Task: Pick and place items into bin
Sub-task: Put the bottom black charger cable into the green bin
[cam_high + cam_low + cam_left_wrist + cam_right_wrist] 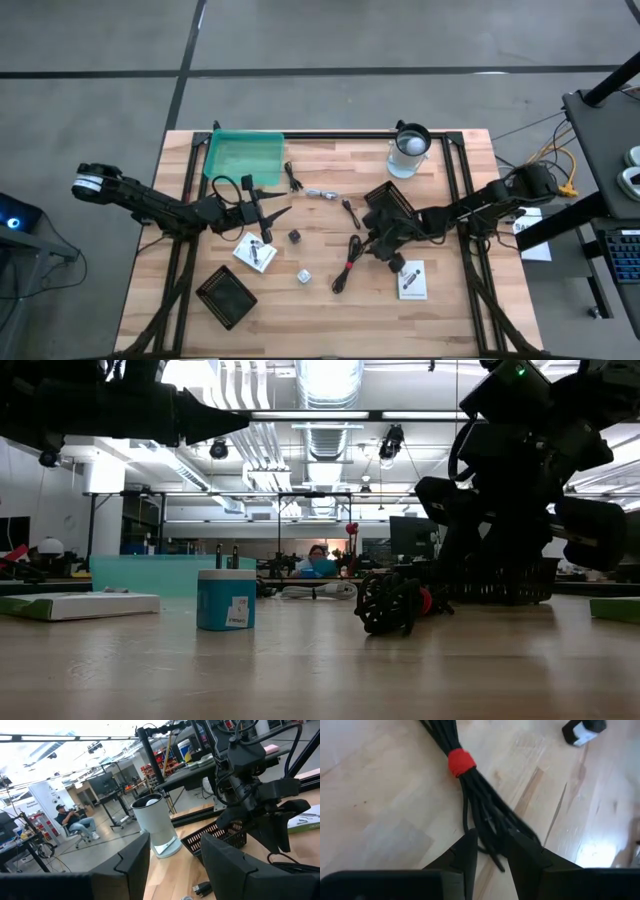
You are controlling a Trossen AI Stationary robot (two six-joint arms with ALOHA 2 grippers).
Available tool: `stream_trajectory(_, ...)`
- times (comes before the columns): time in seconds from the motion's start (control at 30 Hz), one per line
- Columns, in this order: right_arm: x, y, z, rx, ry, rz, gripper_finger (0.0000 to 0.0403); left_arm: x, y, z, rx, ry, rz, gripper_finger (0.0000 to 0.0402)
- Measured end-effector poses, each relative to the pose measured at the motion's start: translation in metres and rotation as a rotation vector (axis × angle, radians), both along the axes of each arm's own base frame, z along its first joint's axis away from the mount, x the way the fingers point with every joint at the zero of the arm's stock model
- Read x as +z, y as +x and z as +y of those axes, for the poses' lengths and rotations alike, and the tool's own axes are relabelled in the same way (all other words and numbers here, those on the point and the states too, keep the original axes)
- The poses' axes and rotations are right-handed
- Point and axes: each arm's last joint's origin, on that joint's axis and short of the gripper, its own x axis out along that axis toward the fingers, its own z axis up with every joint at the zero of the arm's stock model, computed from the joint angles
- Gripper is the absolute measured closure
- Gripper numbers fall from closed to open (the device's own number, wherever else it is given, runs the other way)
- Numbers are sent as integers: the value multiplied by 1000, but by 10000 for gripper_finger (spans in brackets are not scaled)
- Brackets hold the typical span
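We find the right gripper [490,851] set low over the black-and-red cable [470,785], fingers [460,857] parted by a narrow gap with the bundle's loose strands running between them; whether they press the strands we cannot tell. In the high view this gripper [383,247] sits just right of table centre, and the cable [350,262] runs from it toward seven o'clock, long axis diagonal, its red band partway along.

The left gripper [272,214] hangs left of centre, fingers [125,867] part open and pointing toward three o'clock, holding nothing.

Around them lie a white packet [256,253] at seven o'clock of the left arm's tip, a second white packet [412,279] at five o'clock of the right gripper, a dark cube [295,236] and a white cube [303,275] between the arms, and thin black cables [294,179] near the green bin [243,156] at the table's far left. Print on the packets is unreadable. A black mesh basket [390,201] stands at twelve o'clock of the right gripper, a black tray [226,297] at the near left, and a white cup with a white ball [409,148] at the far right.

The table [330,320] is pale butcher-block wood. The low view shows a workshop beyond, with ceiling ducts and a seated person [318,560].
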Motion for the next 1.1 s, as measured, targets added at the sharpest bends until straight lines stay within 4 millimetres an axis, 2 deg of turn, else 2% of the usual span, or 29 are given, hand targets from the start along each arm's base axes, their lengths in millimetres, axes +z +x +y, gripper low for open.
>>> stream_trajectory(0.17,0,0,0,0,5,-7,305,0,0,0,0,0,0,242)
stream_trajectory(0.3,-10,1,0,-2,1,31,294,0,0,0,-1,0,0,242)
stream_trajectory(0.43,-18,12,2,25,-33,30,276,0,0,0,-1,0,-2,242)
stream_trajectory(0.7,-14,28,5,1,-15,33,243,0,0,0,0,0,0,242)
stream_trajectory(1.1,-12,28,5,24,-37,34,271,0,0,0,4,6,3,242)
